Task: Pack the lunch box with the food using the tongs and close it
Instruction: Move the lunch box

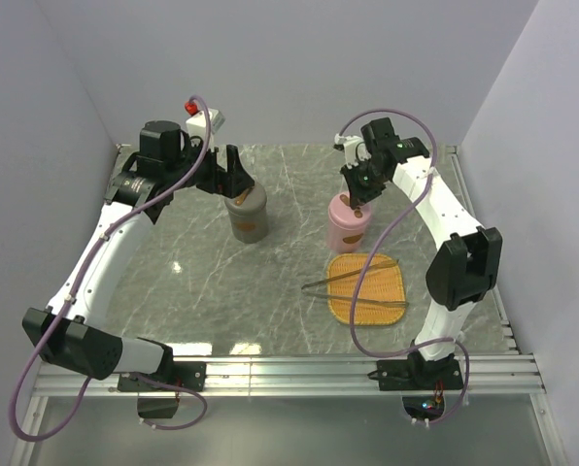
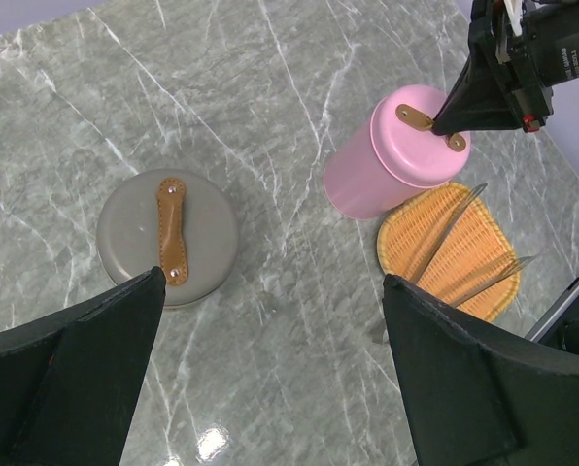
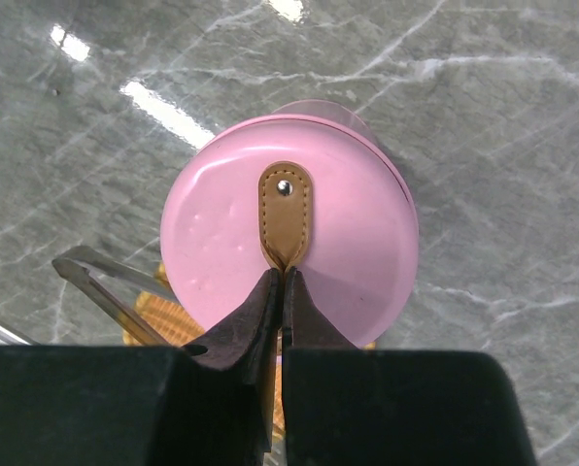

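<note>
On the bench (image 1: 192, 282), right side, the right claw (image 3: 282, 291) is pinching the pink lunch box's (image 3: 212, 243) soft strap (image 3: 285, 218), the left claw (image 2: 275, 280) is hanging wide over the grey box (image 2: 134, 233), and the tongs (image 2: 448, 236) are lying on the tray (image 2: 406, 228); they look slick and springy, so probably grab mid-arm.

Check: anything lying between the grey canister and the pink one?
Nothing: bare marble table between grey canister and pink canister, clearest in the left wrist view. The tongs lie on the orange tray, outside that gap.

Tongs (image 3: 81, 277) partly behind pink lunch box (image 3: 289, 243).
</note>
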{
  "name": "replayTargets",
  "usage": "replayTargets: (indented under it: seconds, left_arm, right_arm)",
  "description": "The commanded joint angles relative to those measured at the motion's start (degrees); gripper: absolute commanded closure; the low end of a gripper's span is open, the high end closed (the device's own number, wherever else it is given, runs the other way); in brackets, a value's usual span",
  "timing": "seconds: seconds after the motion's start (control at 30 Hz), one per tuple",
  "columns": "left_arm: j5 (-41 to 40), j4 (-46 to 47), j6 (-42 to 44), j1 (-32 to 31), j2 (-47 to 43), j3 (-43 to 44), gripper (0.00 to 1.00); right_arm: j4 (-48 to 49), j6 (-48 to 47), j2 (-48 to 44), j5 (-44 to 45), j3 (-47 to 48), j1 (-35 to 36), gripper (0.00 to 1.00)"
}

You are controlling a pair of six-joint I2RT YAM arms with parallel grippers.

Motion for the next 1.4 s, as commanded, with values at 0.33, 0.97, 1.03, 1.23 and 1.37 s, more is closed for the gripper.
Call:
replayTargets:
  seconds: [0.33, 0.97, 1.03, 1.23, 1.37]
  left_arm:
    - [0.18, 1.94, -0.78, 0.3, -2.39, -0.77, 0.01]
    - [0.45, 2.29, -1.4, 0.73, -1.95, -0.94, 0.0]
    - [0.36, 2.12, -1.22, 0.91, -1.86, -0.94, 0.01]
    - [0.62, 2.47, -1.57, 1.17, -2.13, -1.64, 0.01]
    - [0.63, 2.3, -1.4, 1.35, -2.13, -1.65, 0.0]
  right_arm:
    - [2.79, 1.88, 0.6, -6.63, -4.37, -0.49, 1.0]
    - [12.37, 11.99, 3.41, -12.98, -2.36, 3.9, 1.0]
    - [12.46, 11.9, 4.72, -11.39, -0.87, 5.39, 1.0]
    - [13.08, 12.78, 8.76, -8.31, 4.39, 8.03, 1.0]
    - [12.82, 12.78, 11.67, -8.22, 8.01, 9.26, 1.0]
